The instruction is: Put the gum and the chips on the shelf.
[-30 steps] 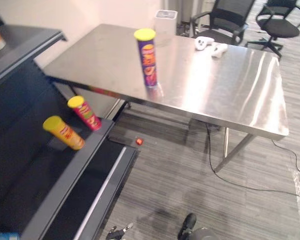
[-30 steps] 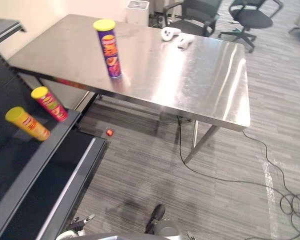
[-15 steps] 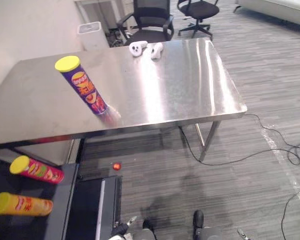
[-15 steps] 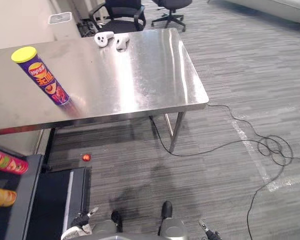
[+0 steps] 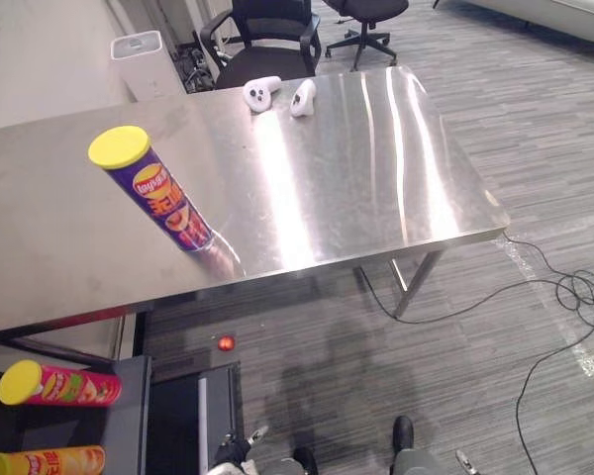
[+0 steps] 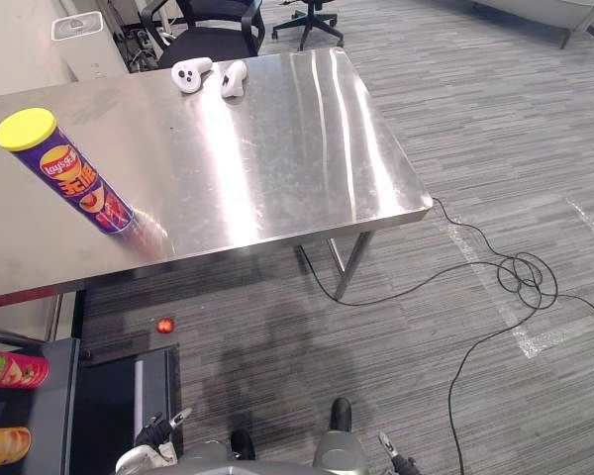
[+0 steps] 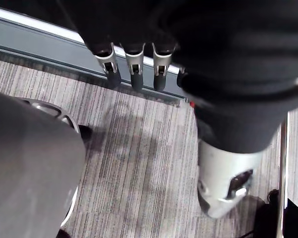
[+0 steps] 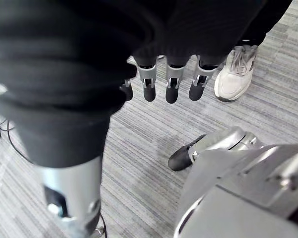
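A purple chips can point(image 5: 158, 193) with a yellow lid stands upright on the steel table point(image 5: 376, 188), near its front edge. On the dark shelf point(image 5: 134, 416) at the lower left lie a pink can point(image 5: 61, 384) and an orange can point(image 5: 45, 462). A small red round thing point(image 5: 225, 343) lies on the floor between table and shelf. My left hand point(image 7: 134, 69) hangs low beside the shelf's grey base rail, fingers straight, holding nothing. My right hand point(image 8: 171, 84) hangs over the carpet, fingers straight and empty.
Two white controllers point(image 5: 262, 94) lie at the table's far side. A white bin point(image 5: 139, 61) and office chairs point(image 5: 267, 35) stand behind it. Cables point(image 6: 515, 277) run over the carpet at the right. A person's white shoe point(image 8: 233, 77) is near my right hand.
The whole picture has swung from the shelf toward the table, so the camera moved. The cans and controllers keep their places.
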Robot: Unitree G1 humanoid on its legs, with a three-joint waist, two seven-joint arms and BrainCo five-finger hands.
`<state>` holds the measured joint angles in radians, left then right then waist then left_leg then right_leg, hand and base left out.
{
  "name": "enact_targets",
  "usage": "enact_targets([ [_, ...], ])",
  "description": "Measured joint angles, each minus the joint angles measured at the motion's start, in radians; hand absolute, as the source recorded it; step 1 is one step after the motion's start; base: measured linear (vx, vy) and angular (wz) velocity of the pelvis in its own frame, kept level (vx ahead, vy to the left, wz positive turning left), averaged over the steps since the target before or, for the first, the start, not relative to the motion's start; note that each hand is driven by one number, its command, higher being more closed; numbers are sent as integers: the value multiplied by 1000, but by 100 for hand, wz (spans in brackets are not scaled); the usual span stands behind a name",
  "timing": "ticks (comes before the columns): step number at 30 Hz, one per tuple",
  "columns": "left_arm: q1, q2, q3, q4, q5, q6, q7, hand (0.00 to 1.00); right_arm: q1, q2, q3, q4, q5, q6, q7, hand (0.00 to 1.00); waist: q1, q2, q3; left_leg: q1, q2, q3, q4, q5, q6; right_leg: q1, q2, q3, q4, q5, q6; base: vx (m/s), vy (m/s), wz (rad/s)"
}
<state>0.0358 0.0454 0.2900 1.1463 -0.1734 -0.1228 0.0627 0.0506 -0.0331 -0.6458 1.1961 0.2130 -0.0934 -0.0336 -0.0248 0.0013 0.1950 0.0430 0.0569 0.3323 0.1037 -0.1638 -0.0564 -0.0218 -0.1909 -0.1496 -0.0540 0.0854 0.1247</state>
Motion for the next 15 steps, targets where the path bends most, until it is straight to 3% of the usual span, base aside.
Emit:
enact_targets([
  [15, 10, 8, -69, 38, 1, 1, -5, 0, 28, -4, 64, 37, 4, 0, 21, 0, 5, -2, -78, 36, 9, -49, -68, 20, -6, 59, 18, -63, -52, 0, 1, -56, -48, 7],
])
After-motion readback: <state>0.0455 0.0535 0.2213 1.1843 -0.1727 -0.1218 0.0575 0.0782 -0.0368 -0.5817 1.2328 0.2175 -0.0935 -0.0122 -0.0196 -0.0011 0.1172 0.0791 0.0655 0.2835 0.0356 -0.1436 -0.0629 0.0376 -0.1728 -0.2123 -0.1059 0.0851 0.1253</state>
